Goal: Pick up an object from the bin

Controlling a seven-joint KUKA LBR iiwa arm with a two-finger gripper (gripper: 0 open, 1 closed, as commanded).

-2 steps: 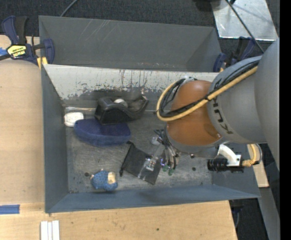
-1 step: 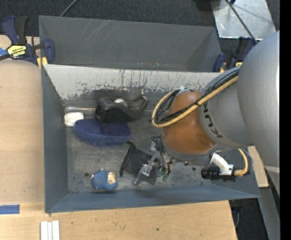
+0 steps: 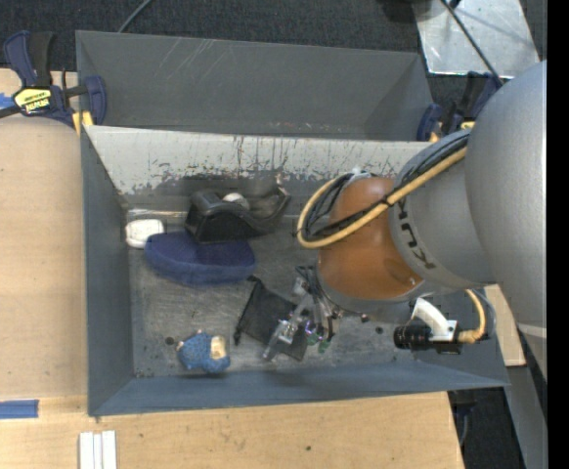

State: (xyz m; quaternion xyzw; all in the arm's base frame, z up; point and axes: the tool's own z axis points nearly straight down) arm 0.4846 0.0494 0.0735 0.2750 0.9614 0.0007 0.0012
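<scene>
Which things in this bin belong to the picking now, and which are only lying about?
Job in hand: end effector; black flat piece right beside it.

Lying about: black tape dispenser; dark blue pad; small white thing; blue fuzzy lump.

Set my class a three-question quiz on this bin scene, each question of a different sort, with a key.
1. True or false: the gripper is low over the front of the bin, beside a flat black thing.
2. What lies just by the left end of the dark blue pouch? A) a white thing B) a green cup C) a red ball
3. Fill in: in this view the small blue ball lies to the gripper's ____.
Key: 1 true; 2 A; 3 left.
</scene>
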